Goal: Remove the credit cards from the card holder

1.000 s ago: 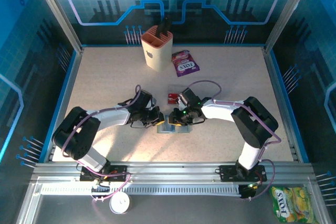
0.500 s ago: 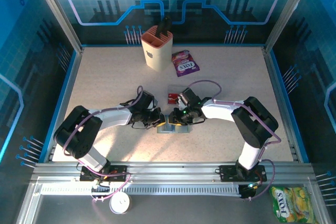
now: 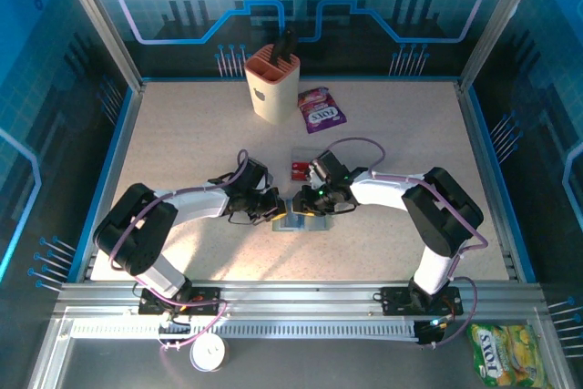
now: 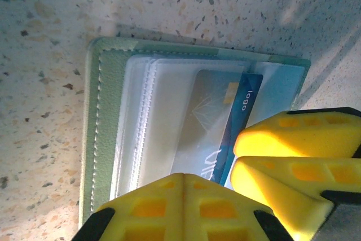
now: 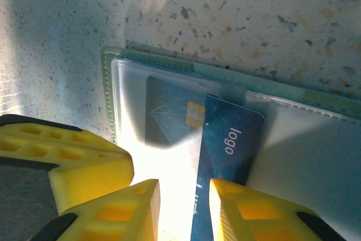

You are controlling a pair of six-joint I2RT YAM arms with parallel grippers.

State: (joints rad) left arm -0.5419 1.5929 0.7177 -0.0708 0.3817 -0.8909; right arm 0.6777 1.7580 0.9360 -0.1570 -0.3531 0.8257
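Card holder (image 4: 107,139) on tabletop (image 5: 254,15); left end effector (image 4: 183,182) pressed together (over the sleeves), right end effector (image 5: 183,187) straddles blue card (image 5: 231,139), grip unclear.

top external: fixed, mounted high and behind the arms, pitched down and forward. Wide and far. Takes in the whole table (image 3: 182,134), with the left arm base (image 3: 168,287) and right arm base (image 3: 426,291) low in frame and the back wall at the top.

left wrist: very close, looking down onto the card holder (image 4: 93,128), stitched edge at frame left.

right wrist: equally close, on the same card holder (image 5: 316,162) from the opposite side.

Overlap: both wrist views share the blue card (image 4: 240,111) (image 5: 231,139). The top view has the card holder (image 3: 303,222) small, mid-table.
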